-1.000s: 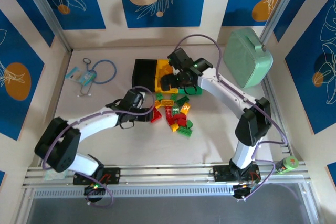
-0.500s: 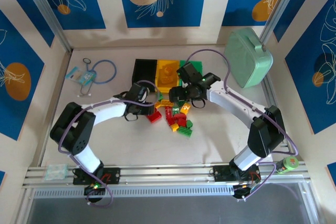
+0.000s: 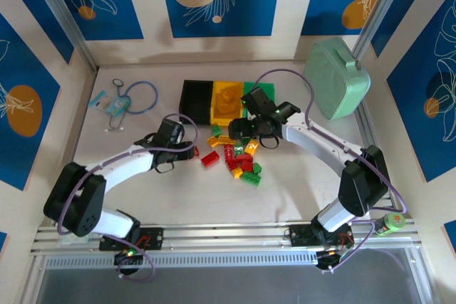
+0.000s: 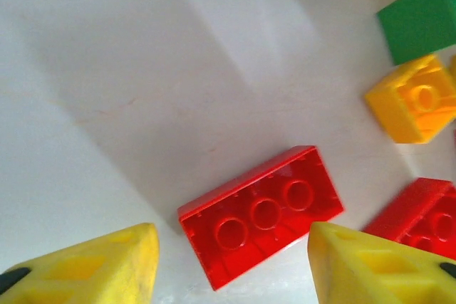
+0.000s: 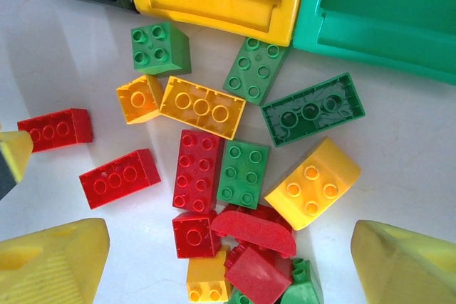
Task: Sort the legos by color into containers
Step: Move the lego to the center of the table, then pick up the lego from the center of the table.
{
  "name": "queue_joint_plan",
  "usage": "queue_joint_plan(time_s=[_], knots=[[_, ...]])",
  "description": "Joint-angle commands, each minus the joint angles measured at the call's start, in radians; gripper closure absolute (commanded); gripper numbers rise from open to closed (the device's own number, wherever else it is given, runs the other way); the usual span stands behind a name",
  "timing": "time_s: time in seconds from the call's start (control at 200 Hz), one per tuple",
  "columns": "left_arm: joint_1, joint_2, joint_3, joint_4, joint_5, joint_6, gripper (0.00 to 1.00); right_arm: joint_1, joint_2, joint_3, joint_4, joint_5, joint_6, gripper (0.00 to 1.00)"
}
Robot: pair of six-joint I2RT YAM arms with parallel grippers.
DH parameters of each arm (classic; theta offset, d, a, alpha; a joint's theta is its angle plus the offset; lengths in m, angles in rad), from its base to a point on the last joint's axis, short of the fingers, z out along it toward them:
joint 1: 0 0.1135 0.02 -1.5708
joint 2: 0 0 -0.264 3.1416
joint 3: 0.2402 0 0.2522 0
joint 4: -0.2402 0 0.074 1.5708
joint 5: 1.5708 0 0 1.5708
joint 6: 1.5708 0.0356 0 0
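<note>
- The legos (image 3: 236,156) are seen loose in a scatter on the white table (image 3: 142,190), just in front of the containers and between the two arms.
- The containers are joined in a row at the far side: a black bin (image 3: 192,97), a yellow bin (image 3: 217,108) and a green bin (image 3: 261,91).
- The left gripper (image 4: 234,248) is held wide open and low over the table at the left edge of the scatter; nothing is gripped.
- A red brick (image 4: 260,215) is seen flat on the table, hollow underside up, between the left gripper's yellow fingertips (image 4: 92,268); contact with them cannot be told.
- A small yellow brick (image 4: 417,105) and a green brick (image 4: 420,23) are found further off to the right in the left wrist view.
- The right gripper (image 5: 231,261) is spread wide above the pile and is empty.
- Below it, a long red brick (image 5: 198,170) is laid just beside a green brick (image 5: 242,174), with a yellow sloped brick (image 5: 312,183) to their right.
- A mint-green case (image 3: 336,80) is placed well apart at the far right of the table.
</note>
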Motion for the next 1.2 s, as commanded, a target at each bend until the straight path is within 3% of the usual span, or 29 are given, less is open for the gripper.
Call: queue_joint_plan(time_s=[0.0, 0.165, 0.535, 0.901, 1.101, 1.196], knots=[[-0.002, -0.009, 0.030, -0.028, 0.035, 0.034, 0.35, 0.017, -0.011, -0.001, 0.013, -0.027, 0.016, 0.12], [-0.001, 0.074, 0.096, -0.087, 0.046, 0.078, 0.18, 0.028, -0.006, -0.005, 0.010, -0.020, 0.020, 0.11], [-0.013, 0.183, 0.160, -0.127, 0.043, -0.039, 0.05, 0.025, -0.021, -0.033, 0.013, -0.011, 0.025, 0.11], [-0.046, 0.269, 0.207, -0.137, 0.030, -0.100, 0.15, 0.013, -0.011, -0.040, 0.031, -0.021, 0.021, 0.11], [-0.061, 0.315, 0.255, -0.171, 0.001, -0.078, 0.32, -0.009, -0.035, -0.073, 0.046, -0.033, 0.021, 0.11], [-0.062, 0.335, 0.285, -0.201, -0.023, -0.059, 0.33, -0.020, -0.047, -0.087, 0.052, -0.039, 0.022, 0.11]])
